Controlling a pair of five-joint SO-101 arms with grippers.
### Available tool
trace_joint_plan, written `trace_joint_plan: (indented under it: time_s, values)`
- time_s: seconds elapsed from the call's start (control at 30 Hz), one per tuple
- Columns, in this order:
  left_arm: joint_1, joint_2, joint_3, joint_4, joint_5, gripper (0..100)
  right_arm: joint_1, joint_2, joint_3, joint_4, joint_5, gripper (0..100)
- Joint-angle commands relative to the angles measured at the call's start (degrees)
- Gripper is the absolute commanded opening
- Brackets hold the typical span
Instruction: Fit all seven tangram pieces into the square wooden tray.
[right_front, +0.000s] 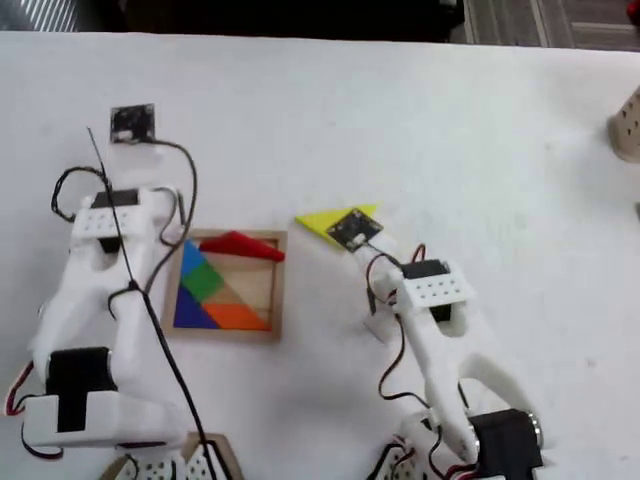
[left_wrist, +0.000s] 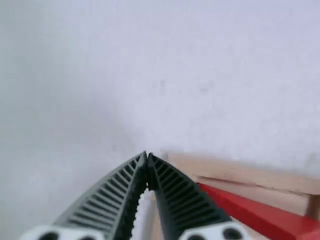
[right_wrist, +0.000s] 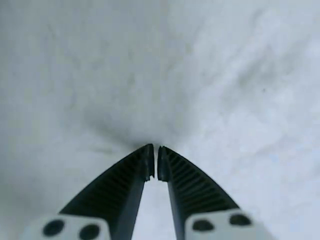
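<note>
Plastic, smooth and white, forms both arms. The left arm (right_front: 100, 290) stands just beside the square wooden tray (right_front: 279, 295), on its left. Its ribbed grey jaws are pressed together tip to tip and hold nothing, close to a far corner of the tray. The right arm (right_front: 440, 330) stands to the right of the tray, apart from it. Its dark ribbed jaws are closed too, with only a thin slit between the tips, and they are empty above the white, slightly rough worktop (right_front: 420, 110).

Inside the tray a blue triangle (right_front: 188, 308) lies in the near left corner, a green piece (right_front: 203, 278) lies touching it on the far side, and an orange parallelogram (right_front: 238, 317) lies along the near rim. A lighter blue piece lies in the far left corner, and the rest of the floor is pale wood. The red piece (right_front: 243, 245) lies along the far rim of the tray, partly on the rim and not flat inside.

The yellow triangle (right_front: 325, 222) lies flat on the worktop, to the right of the tray and a little farther, partly under the right arm's wrist. Beyond the tray, to the left, the left arm carries a small black square board (right_front: 132, 122) with a black cable.
</note>
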Motion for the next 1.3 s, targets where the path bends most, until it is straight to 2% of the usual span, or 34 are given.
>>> trace_joint_plan:
  time_s: [0.0, 0.13, 0.37, 0.63, 0.97, 1.27]
  values:
    - [5.4, -2.6, -7.9, 4.9, 0.3, 2, 0.8, -2.1, -0.2, -0.9, 1.0, 1.8]
    - [12.0, -2.6, -13.9, 9.3, 0.6, 2, 0.8, -2.0, -0.1, -1.0, 1.0, 1.8]
    - [17.6, 2.9, -17.8, 9.1, 0.7, 2, 0.8, -1.9, -0.1, -1.1, 1.3, 1.8]
    - [18.1, 7.3, -15.1, 12.6, 0.3, 2, 0.8, -1.7, -0.3, -1.2, 1.3, 1.8]
    - [20.4, 1.5, -3.6, 12.9, 0.5, 2, 0.8, -1.7, -0.3, -1.7, 1.3, 1.8]
    - [20.4, -6.7, -0.3, 12.9, 0.4, 2, 0.8, -1.6, -0.3, -1.9, 1.3, 1.8]
